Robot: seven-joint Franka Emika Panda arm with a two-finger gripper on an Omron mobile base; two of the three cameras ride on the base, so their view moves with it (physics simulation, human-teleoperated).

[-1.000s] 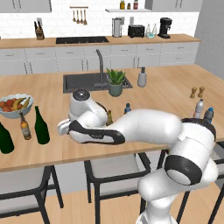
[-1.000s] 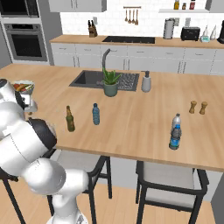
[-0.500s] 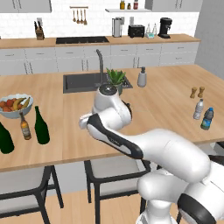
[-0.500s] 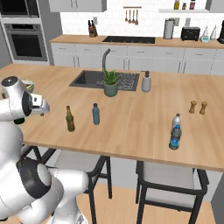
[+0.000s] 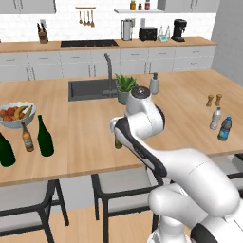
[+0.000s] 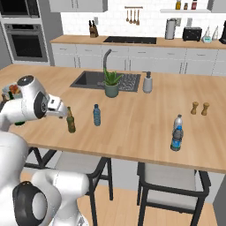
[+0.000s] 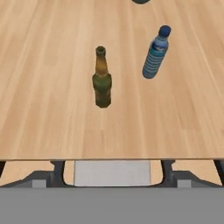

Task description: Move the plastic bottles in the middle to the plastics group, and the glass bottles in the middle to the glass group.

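Standing mid-counter: one green beer bottle [image 7: 102, 78] | one slim blue bottle [image 7: 155, 53] | fingers [image 7: 112, 177] spread, empty

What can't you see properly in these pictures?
- The green beer bottle: in the left base view the white arm covers all but its base.
- Its label: too small to read in the right base view.
- The fruit bowl: the arm hides most of it in the right base view.
- The potted plant: cut off by the top edge of the hand view.
- The wide green bottle: clipped by the left base view's left edge.

In the left base view the arm hides most of the green beer bottle [image 5: 117, 142]
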